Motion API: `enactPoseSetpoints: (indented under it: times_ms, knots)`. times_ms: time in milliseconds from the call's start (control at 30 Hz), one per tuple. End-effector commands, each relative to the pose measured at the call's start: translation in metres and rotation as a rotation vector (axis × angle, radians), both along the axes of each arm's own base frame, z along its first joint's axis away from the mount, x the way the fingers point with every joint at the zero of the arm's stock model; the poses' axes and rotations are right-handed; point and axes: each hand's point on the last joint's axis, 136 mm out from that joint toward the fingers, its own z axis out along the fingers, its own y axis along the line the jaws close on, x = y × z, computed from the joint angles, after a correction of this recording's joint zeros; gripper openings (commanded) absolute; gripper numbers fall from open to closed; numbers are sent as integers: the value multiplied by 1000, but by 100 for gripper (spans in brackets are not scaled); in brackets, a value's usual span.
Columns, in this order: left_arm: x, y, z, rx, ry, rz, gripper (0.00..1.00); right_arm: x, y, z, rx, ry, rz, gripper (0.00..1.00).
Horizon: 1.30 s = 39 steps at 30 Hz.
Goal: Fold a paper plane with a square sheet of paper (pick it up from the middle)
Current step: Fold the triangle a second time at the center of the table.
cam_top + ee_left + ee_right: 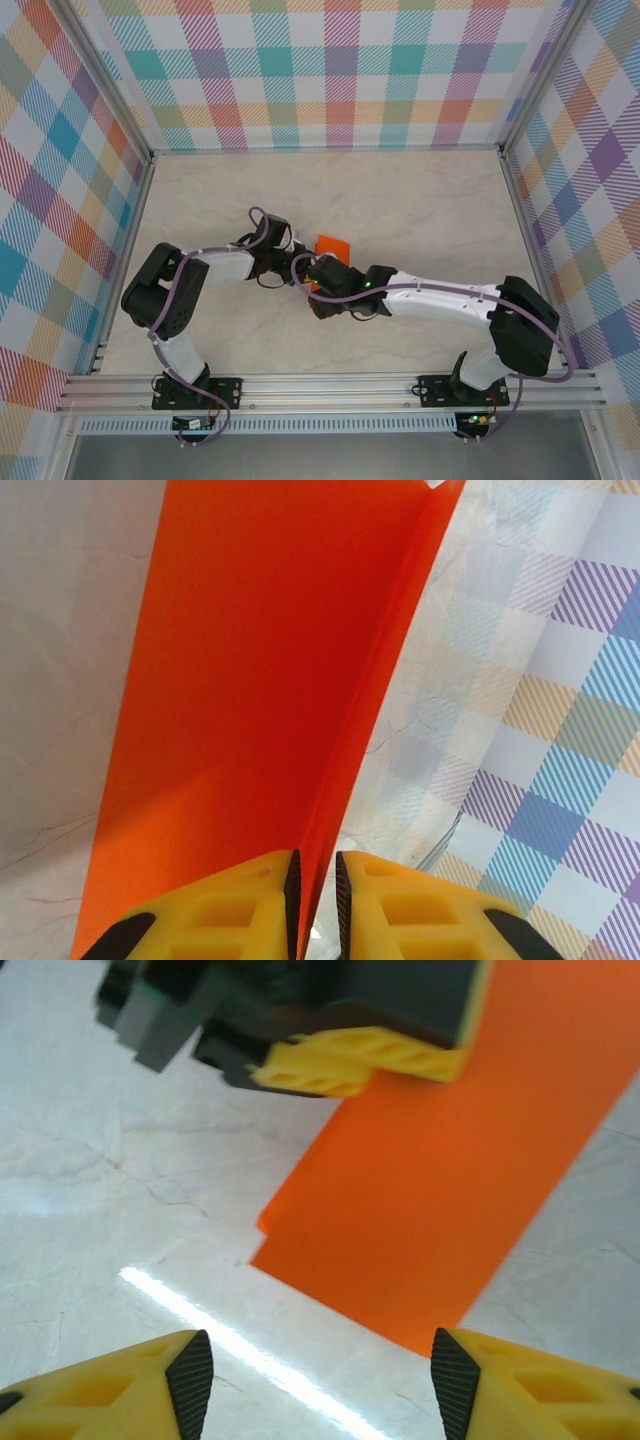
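Overhead, both arms are seen meeting at the middle of the pale marbled table (430,200). The left gripper (298,250) and right gripper (316,274) are set close together, with the orange paper plane (334,244) just beyond their tips.

From the left wrist, the left gripper (316,900) is seen closed on the paper plane (250,680). A raised fold is pinched between the black pads, and the rest is spread ahead and leftward. A checked wall (560,730) is seen to the right.

From the right wrist, the right gripper (320,1385) is seen open, with nothing held between its fingers. The paper plane (450,1180) is seen just ahead, slightly rightward, over the table (100,1210). The left gripper (360,1055) is clamped on the plane's left edge.
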Motion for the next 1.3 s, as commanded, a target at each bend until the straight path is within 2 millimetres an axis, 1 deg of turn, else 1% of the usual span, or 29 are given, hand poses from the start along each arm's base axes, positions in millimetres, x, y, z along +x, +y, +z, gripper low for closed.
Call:
enactPoseSetpoints:
  times_ms: [0,100,200,367,467,533,667,933,1000,1067,1167,1233,1267]
  knots:
    - [3,-3,1,3,3,-11,19,3,9,-3,-63,-43,13,60]
    - [1,-3,0,3,7,-14,19,4,14,-13,-128,-73,6,59]
    - [1,-2,1,4,6,-13,19,7,13,-19,-187,-107,-16,57]
    - [0,-3,1,2,5,-13,19,10,13,-29,-224,-120,-30,56]
    - [0,-3,0,4,7,-15,18,11,15,-31,-220,-123,-31,53]
    - [0,-3,0,3,8,-15,18,11,18,-29,-212,-126,-31,49]
    - [0,-3,1,3,5,-16,18,11,15,-26,-210,-134,-32,41]
    - [1,-4,5,-2,-1,-16,19,10,4,-19,-192,-150,-50,17]
    - [2,-4,6,-2,-3,-16,19,9,3,-18,-198,-151,-47,16]
    - [1,-3,5,4,-1,-17,21,9,2,-17,-202,-151,-43,14]
    - [1,1,7,28,-12,-3,26,9,2,-16,-174,-130,-37,7]
    - [-1,13,6,95,-20,23,34,9,3,-17,-125,-84,-25,3]
    - [-1,19,7,130,-30,38,36,9,3,-18,-99,-61,-23,2]
